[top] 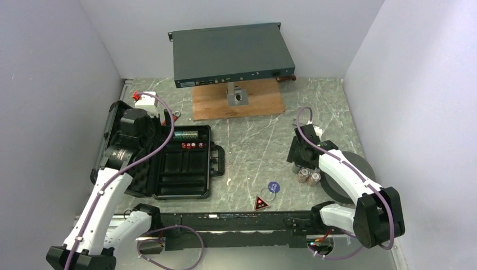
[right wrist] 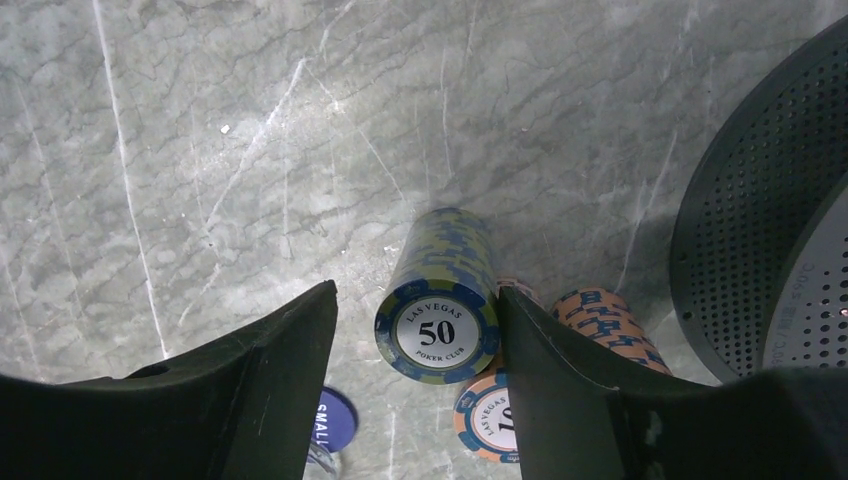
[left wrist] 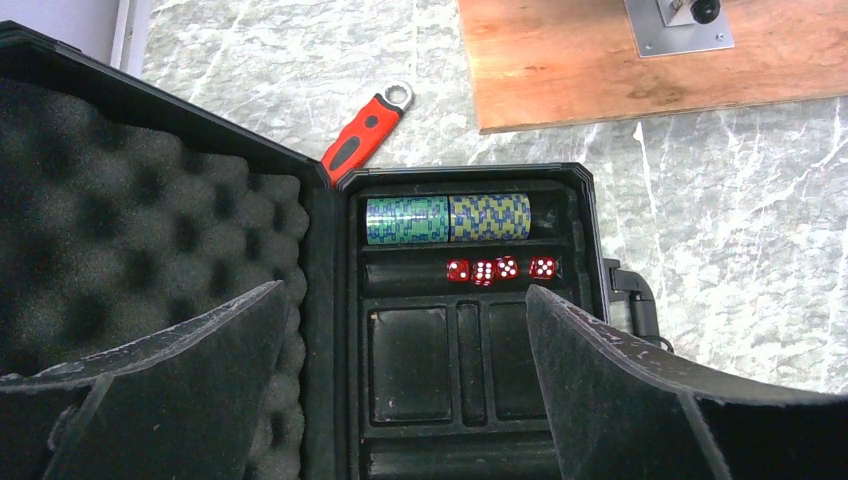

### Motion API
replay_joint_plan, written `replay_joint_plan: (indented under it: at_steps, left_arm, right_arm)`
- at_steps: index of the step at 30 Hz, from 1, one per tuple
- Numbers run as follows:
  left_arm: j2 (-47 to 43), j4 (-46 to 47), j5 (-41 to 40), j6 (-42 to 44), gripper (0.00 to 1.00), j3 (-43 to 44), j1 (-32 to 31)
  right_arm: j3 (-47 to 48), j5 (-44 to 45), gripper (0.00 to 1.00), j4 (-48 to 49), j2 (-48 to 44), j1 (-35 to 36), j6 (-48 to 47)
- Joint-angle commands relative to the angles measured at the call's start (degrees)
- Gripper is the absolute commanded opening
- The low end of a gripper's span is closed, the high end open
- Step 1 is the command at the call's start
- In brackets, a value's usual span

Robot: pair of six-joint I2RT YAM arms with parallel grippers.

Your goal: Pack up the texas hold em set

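1. Case (top: 183,169) of the poker set lies open at about 9 o'clock on the marble tabletop (top: 247,152). Its foam-lined lid (left wrist: 130,220) is thrown back to the left, so the tray faces up for loading.
2. In the tray's far slot, packed chip stacks (left wrist: 445,218), one green and one blue-and-yellow, lie on their sides end to end. Four red dice (left wrist: 500,269) sit in the groove just below. The other compartments hold nothing.
3. The left fingers (top: 140,129) hang wide open above the case hinge, gripping nothing, probably waiting.
4. At 3 o'clock, the right fingers (top: 306,164) stand either side of a "50" chip stack (right wrist: 445,270) standing on its end. One finger is against it and a gap shows at the other, so it is not clamped.
5. Orange chip stacks (right wrist: 605,320) touch that stack at its 4 o'clock and crowd the right-hand finger. A dark perforated round piece (right wrist: 760,200) sits near, at 3 o'clock.
6. The blue disc (top: 273,186) and red triangle marker (top: 261,203) lie at about 5 o'clock, not yet packed.
7. Not part of the set: a grey rack unit (top: 230,50) on a wooden board (top: 253,104) at 12 o'clock, and a red-handled wrench (left wrist: 365,130) just behind the case.
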Motion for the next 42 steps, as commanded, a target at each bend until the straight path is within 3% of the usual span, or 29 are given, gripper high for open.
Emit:
replay_joint_plan:
  at_steps: [1, 4, 8, 15, 29, 32, 33, 36, 37, 42]
  left_arm:
    - [-0.36, 0.48, -0.44, 0.48, 0.95, 2.49, -0.17]
    - [-0.72, 0.38, 0.04, 0.38, 0.95, 2.47, -0.21]
    - [-1.26, 0.65, -0.44, 0.47, 0.95, 2.34, -0.15]
    - [-1.01, 0.52, -0.12, 0.43, 0.95, 2.52, -0.20]
    - [-0.58, 0.41, -0.01, 0.40, 0.95, 2.55, -0.15]
    - [-0.65, 0.43, -0.29, 0.38, 0.95, 2.38, -0.16]
    - [-0.65, 0.47, -0.43, 0.39, 0.95, 2.43, -0.15]
    - [-0.64, 0.35, -0.87, 0.46, 0.95, 2.38, -0.15]
    - [-0.65, 0.36, -1.04, 0.49, 0.95, 2.39, -0.15]
    - [-0.74, 0.34, -1.10, 0.49, 0.95, 2.52, -0.15]
  right_arm:
    - [-0.16, -0.93, 0.59, -0.24, 0.51, -0.13, 0.84]
    - [-0.09, -0.95, 0.46, -0.21, 0.67, -0.12, 0.76]
    - [-0.10, -0.64, 0.45, -0.59, 0.88, -0.04, 1.01]
    - [0.47, -0.51, 0.29, 0.32, 0.65, -0.10, 0.40]
    - [9.60, -6.49, 0.27, 7.47, 9.23, 3.46, -1.95]
    - [10.58, -6.20, 0.32, 7.77, 11.47, 4.22, -2.34]
    - [10.75, -5.88, 0.39, 7.71, 11.91, 4.41, -2.50]
    - [11.59, -4.54, 0.73, 6.47, 12.71, 4.81, -3.38]
    - [11.85, -4.14, 0.78, 6.05, 12.66, 4.93, -3.86]
    - [11.07, -2.53, 0.81, 4.92, 11.07, 5.40, -5.13]
